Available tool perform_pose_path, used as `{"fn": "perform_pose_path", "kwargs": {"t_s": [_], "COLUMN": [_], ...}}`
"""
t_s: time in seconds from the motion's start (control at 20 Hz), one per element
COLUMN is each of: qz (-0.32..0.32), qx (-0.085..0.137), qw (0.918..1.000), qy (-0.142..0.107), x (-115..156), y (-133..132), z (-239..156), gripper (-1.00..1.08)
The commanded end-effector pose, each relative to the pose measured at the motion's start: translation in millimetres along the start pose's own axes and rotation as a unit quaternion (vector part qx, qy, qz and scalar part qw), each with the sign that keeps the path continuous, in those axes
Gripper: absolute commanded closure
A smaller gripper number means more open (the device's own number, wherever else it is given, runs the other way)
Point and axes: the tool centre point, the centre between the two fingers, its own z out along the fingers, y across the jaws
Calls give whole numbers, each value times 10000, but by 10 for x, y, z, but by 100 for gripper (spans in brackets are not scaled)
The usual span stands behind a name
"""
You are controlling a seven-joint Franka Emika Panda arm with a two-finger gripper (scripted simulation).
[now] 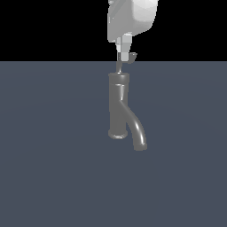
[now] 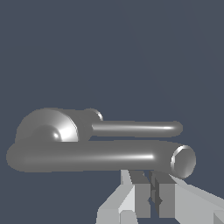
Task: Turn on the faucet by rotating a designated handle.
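While the gripper [image 2: 153, 192] hung fingers nearly together, gripping nothing, the handle [image 2: 135, 128] ran lengthwise beyond them atop the faucet [image 1: 119, 106].

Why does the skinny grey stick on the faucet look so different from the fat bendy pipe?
The thin grey rod handle is much slimmer than the thick curved grey spout. The handle sits at the top of the faucet, while the spout branches off lower and bends downward. The spout ends in an open round mouth; the handle ends in a small bent tip. Both are shiny grey metal on the same faucet.
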Motion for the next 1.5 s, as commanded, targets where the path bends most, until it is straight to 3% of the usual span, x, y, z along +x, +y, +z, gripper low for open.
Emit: {"fn": "perform_pose_path", "kwargs": {"t_s": [0.0, 0.25, 0.3, 1.45], "qz": [135, 154, -56, 123], "qx": [8, 4, -1, 4], "qw": [9999, 9999, 10000, 9999], "qy": [4, 2, -6, 2], "x": [279, 507, 250, 970], "y": [48, 78, 14, -390], "z": [-1, -1, -1, -1], "gripper": [108, 108, 108, 108]}}
